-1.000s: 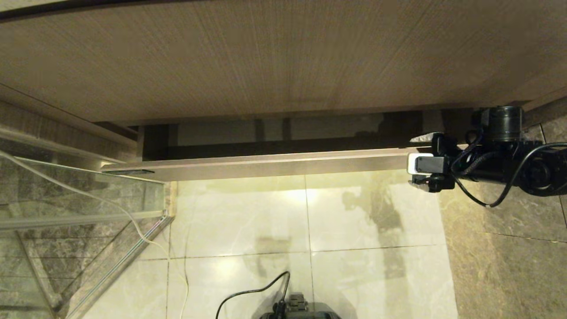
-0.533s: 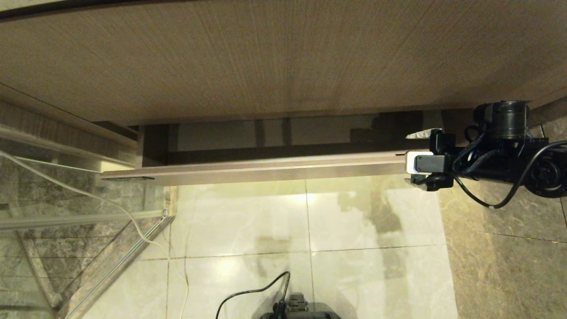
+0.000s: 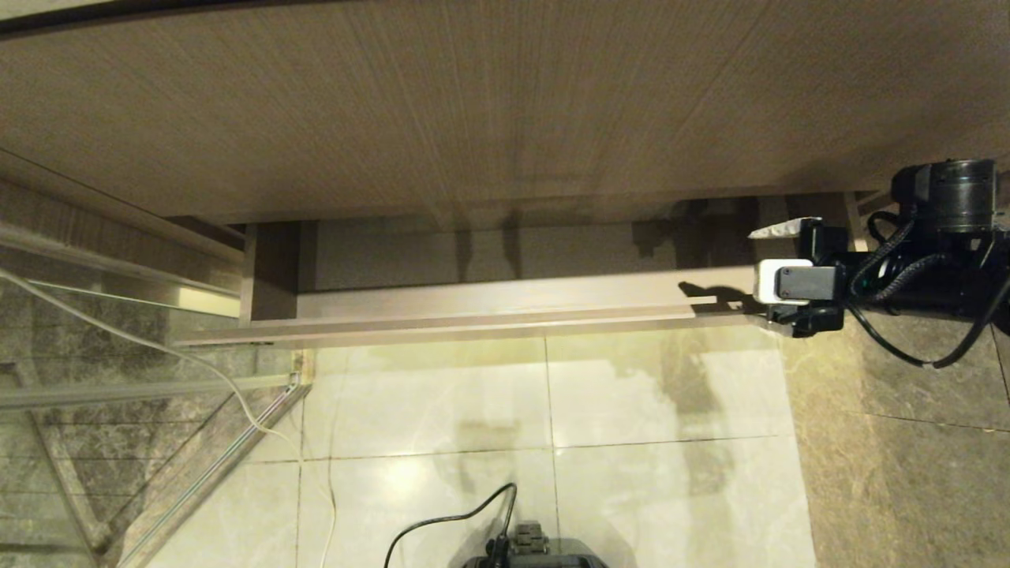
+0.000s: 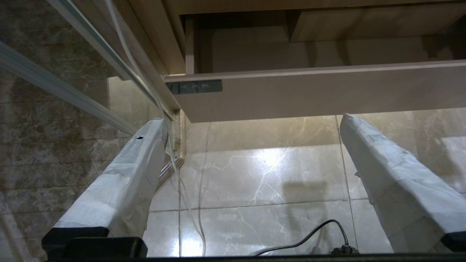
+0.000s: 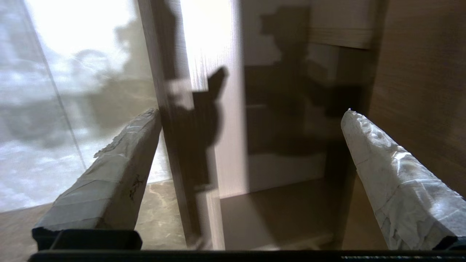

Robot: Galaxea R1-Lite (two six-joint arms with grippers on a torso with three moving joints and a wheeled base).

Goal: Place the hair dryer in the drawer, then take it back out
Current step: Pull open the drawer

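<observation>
Drawer (image 3: 489, 304), light beige wood grain, now pulled further out from under the wide wood-grain top (image 3: 473, 102) than a second ago; more of its shallow inside showing, front panel lying closer to the pale marble floor tiles (image 3: 552, 394). Seen too from the left wrist view (image 4: 313, 94), front edge running across above the tiles. No hair dryer visible in any view.

Right arm reaching in level from the right side of the head view, shifted slightly toward the right since the earlier frames. Right gripper (image 3: 777, 280) at the drawer's right end, jaws spread wide and straddling the front panel (image 5: 204, 145): one taped finger (image 5: 120, 160) outside over the floor, the other (image 5: 386, 171) inside the drawer. Contact with the panel not clear.

Left gripper (image 4: 251, 120) parked low, facing the drawer's left end, well apart from it, taped fingers (image 4: 134, 163) held wide with nothing between them.

Glass partition (image 3: 118, 355) at left. Black cable (image 3: 442, 525) on the tiles near the base.
</observation>
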